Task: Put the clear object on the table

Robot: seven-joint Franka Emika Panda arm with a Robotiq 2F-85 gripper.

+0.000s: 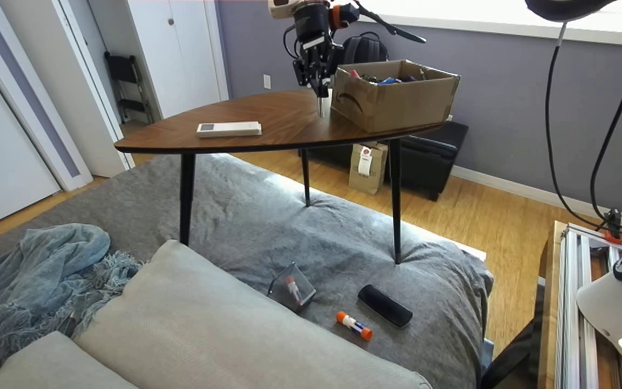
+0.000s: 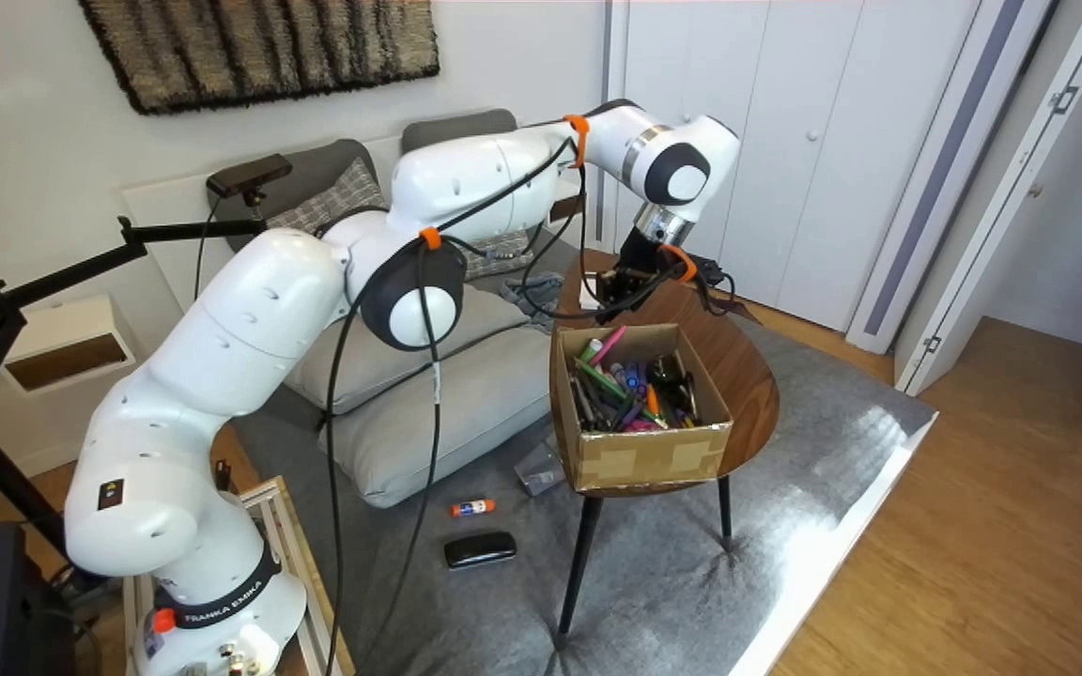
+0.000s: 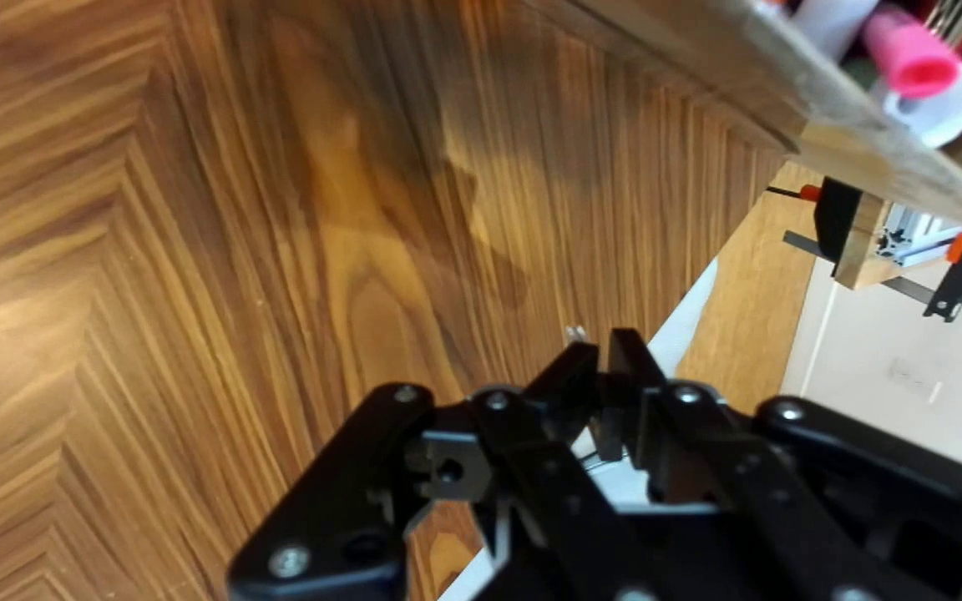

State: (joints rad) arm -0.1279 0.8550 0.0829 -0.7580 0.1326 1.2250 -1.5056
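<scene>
The reddish-brown wooden table (image 1: 284,113) stands on thin black legs; its top also shows in the wrist view (image 3: 222,292) and in an exterior view (image 2: 749,394). My gripper (image 1: 320,93) points down low over the tabletop, close beside the cardboard box. In the wrist view its fingers (image 3: 604,344) are nearly together with a narrow gap. A thin clear object (image 1: 321,107) extends down from the fingertips to or just above the tabletop; I cannot tell if it touches. Only a small shiny end of the clear object (image 3: 575,334) shows past a fingertip in the wrist view.
A cardboard box (image 1: 405,108) full of pens stands on the table beside my gripper. A white flat device (image 1: 229,129) lies on the tabletop. On the grey mattress lie a clear case (image 1: 292,287), an orange glue stick (image 1: 354,325) and a black case (image 1: 385,305).
</scene>
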